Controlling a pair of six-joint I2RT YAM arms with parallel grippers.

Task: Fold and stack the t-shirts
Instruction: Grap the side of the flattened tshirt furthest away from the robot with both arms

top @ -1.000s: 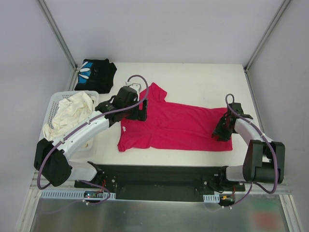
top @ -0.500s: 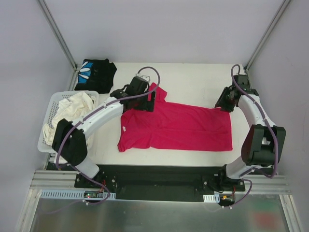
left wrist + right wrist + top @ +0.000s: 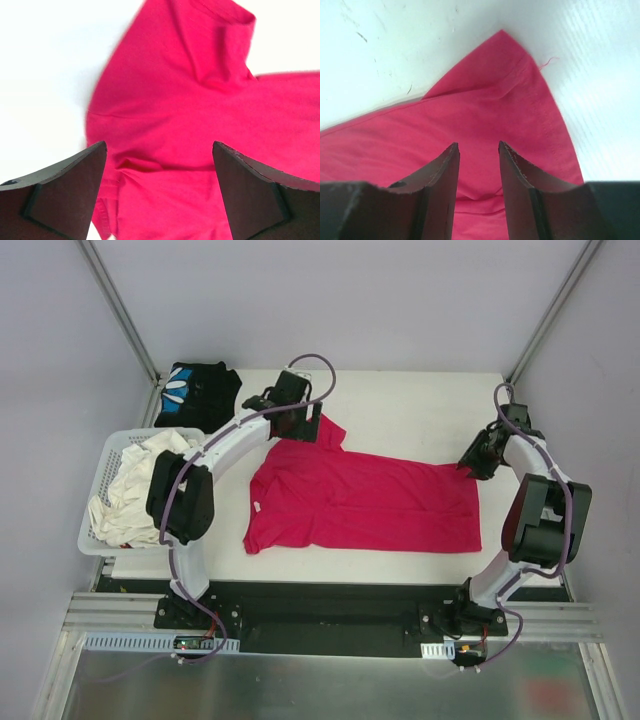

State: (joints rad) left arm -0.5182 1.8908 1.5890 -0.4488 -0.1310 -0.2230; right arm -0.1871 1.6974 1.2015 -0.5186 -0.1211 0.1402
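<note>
Holds the left hand (image 3: 159,150) open over the far sleeve (image 3: 330,435) of the magenta-red t-shirt (image 3: 365,502), flat on the tabletop (image 3: 420,405); poises the right hand (image 3: 478,146), parted and empty, above its far hem corner (image 3: 502,40), presumably to fold that edge. Leaves the black t-shirt (image 3: 200,390) folded far-left.

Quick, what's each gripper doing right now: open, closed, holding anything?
Left gripper: open wide above a sleeve of the red t-shirt, holding nothing.
Right gripper: open, narrower gap, above the shirt's hem corner, holding nothing.
</note>
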